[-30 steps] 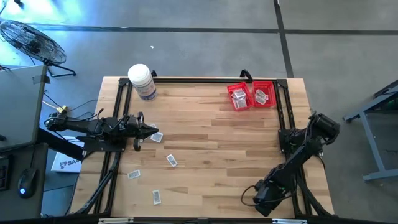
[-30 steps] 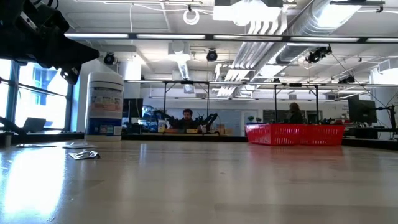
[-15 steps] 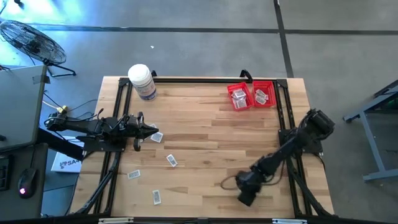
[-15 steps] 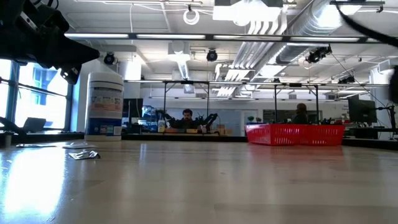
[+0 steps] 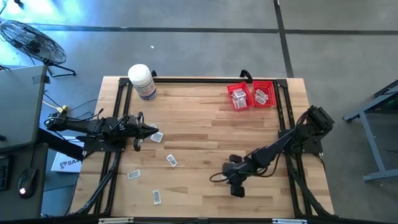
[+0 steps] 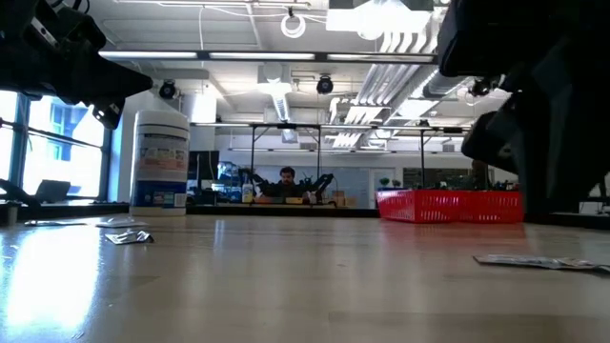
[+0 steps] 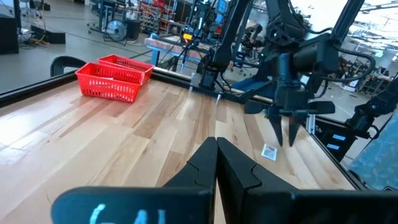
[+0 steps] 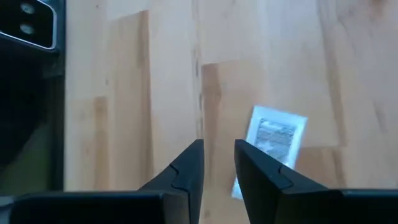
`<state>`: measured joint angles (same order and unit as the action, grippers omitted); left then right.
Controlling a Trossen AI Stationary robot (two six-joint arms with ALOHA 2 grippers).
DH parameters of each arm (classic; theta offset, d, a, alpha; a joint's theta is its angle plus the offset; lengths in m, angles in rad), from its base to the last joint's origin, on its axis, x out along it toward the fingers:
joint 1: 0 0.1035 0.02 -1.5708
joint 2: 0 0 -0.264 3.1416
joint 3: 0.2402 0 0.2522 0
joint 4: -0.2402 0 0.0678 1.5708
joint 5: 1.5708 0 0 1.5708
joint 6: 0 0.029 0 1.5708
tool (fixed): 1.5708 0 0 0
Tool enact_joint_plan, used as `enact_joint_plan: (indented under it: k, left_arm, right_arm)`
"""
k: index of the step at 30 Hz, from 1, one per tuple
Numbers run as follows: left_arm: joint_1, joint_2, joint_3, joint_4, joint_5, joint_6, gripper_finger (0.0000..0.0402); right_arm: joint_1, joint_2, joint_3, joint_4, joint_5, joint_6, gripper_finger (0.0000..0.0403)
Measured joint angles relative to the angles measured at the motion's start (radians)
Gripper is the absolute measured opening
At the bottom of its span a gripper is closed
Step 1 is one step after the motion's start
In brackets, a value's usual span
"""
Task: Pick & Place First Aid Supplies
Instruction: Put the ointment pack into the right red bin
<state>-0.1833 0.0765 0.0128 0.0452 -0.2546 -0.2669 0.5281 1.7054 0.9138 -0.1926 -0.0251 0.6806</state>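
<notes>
My right arm has swung in from the table's corner toward the middle, so the right gripper [image 5: 229, 167] now hangs over a loose packet, fingers slightly apart, nothing between them. The left gripper [image 5: 151, 129] waits at the left edge, fingers together. Loose packets [image 5: 171, 160] lie lower left; others fill the red baskets [image 5: 251, 96].

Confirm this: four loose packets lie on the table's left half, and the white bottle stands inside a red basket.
Wrong on the bottle. In the high view the white bottle stands on the bare table at its far left corner, apart from the red baskets. The four loose packets are wrong too: at least five lie there.
</notes>
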Motion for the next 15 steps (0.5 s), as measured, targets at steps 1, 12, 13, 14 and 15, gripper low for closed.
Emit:
enact_joint_plan:
  k: [1, 12, 13, 14, 15]
  left_arm:
    - [0.000, 0.000, 0.000, 0.000, 0.000, 0.000, 0.0001]
    - [0.000, 0.000, 0.000, 0.000, 0.000, 0.000, 0.0001]
    - [0.000, 0.000, 0.000, 0.000, 0.000, 0.000, 0.0001]
    - [0.000, 0.000, 0.000, 0.000, 0.000, 0.000, 0.0001]
    - [0.000, 0.000, 0.000, 0.000, 0.000, 0.000, 0.0001]
  right_arm:
    - [0.002, 0.000, 0.000, -0.005, 0.010, -0.011, 0.0083]
    - [0.035, 0.000, -0.060, -0.061, 0.011, -0.142, 0.0083]
    - [0.041, 0.000, -0.060, -0.056, 0.013, -0.158, 0.0083]
    - [0.047, 0.000, -0.060, -0.055, 0.023, -0.169, 0.0083]
    - [0.052, 0.000, -0.060, -0.051, 0.038, -0.180, 0.0083]
